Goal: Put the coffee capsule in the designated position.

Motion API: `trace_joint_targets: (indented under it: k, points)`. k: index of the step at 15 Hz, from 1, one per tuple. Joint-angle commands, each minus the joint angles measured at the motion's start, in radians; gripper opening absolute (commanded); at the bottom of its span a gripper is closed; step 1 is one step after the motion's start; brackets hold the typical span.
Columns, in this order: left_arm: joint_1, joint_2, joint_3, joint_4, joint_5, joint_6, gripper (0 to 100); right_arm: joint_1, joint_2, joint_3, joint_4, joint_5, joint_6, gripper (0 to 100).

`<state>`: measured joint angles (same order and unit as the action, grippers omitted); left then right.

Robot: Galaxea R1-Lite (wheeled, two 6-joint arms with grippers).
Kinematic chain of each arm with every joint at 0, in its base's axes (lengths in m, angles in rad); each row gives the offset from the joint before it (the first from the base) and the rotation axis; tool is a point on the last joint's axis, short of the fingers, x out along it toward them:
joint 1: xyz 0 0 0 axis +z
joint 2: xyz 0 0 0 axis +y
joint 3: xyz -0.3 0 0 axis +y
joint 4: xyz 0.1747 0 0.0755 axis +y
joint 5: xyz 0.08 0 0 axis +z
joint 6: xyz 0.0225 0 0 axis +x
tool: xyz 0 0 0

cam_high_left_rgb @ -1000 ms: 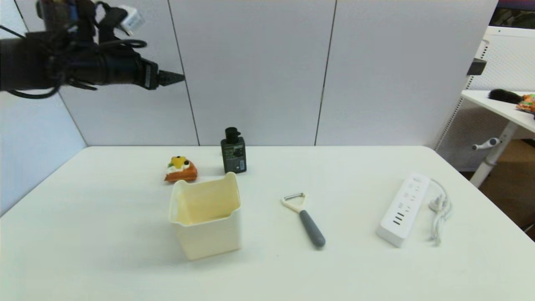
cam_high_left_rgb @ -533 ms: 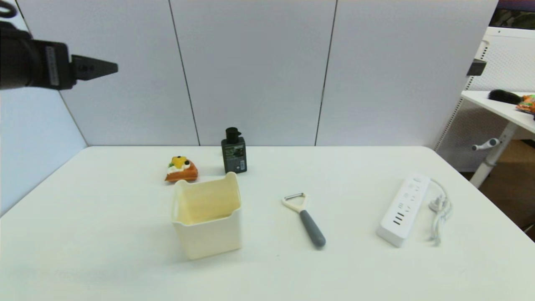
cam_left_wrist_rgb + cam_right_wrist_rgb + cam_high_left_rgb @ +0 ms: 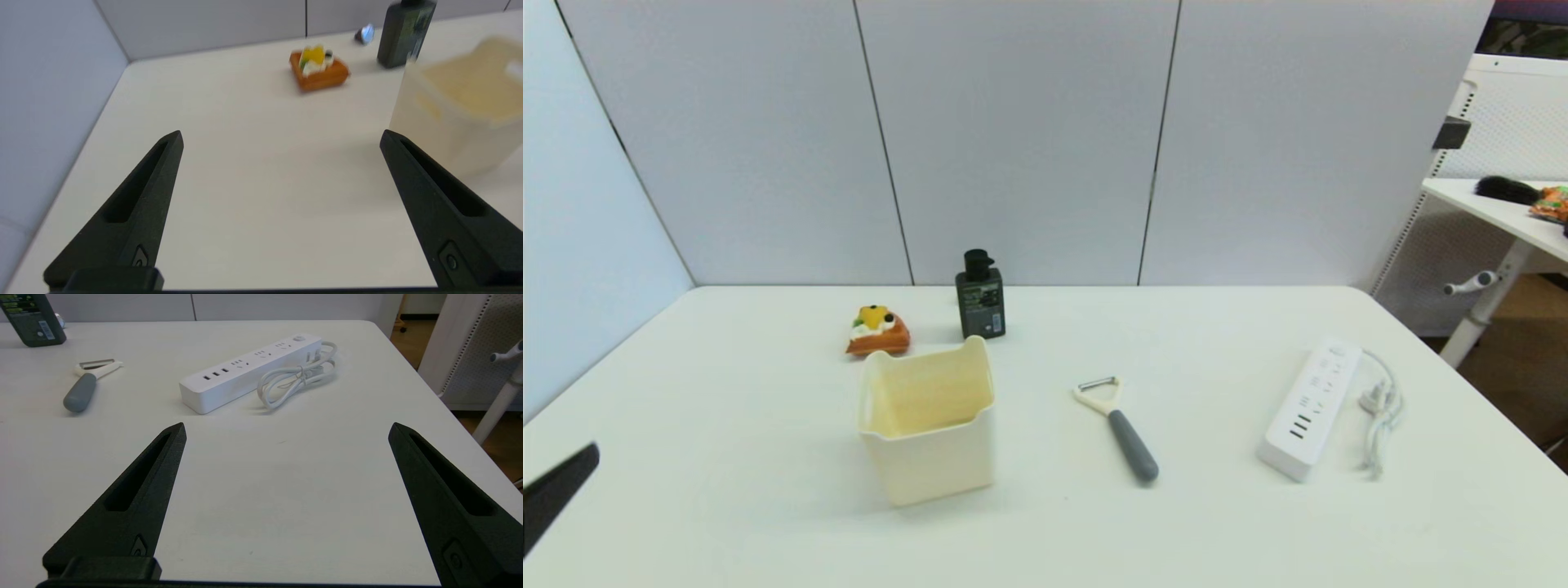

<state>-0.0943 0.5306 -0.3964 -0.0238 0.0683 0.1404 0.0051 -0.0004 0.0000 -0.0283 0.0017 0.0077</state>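
Well above the table's near-left edge, left gripper (image 3: pixel 282 136), fingers (image 3: pixel 135 212) wide.

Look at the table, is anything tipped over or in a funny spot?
Mostly tidy. The tiny coffee capsule lies on its side behind the black pump bottle, apart from the cream bin where it belongs. The head view cannot see it there.

- Coffee capsule (image 3: pixel 365 34): hidden in head view behind pump bottle (image 3: pixel 980 296); left wrist view shows it small, blurred, just beside the bottle.
- Bin (image 3: pixel 461 102): blurred, cut by frame edge in left wrist view.
- Left end effector (image 3: pixel 556 494): only one finger tip enters head view at edge.
- Pump bottle top cropped in both wrist views.
- Right end effector (image 3: pixel 286 430): outside head view.
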Motion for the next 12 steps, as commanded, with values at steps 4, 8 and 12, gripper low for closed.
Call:
trace_joint_targets:
  k: [4,8,12]
  points:
    - [0.080,-0.531,0.396,0.019,-0.094,-0.005,100,0.001,0.000,0.008,-0.001,0.000,0.000,100]
    - [0.080,-0.531,0.396,0.015,-0.094,-0.007,100,0.001,0.000,0.008,-0.001,0.000,0.000,100]
    - [0.080,-0.531,0.396,0.019,-0.090,-0.045,100,0.001,0.000,0.008,-0.001,0.000,0.000,100]
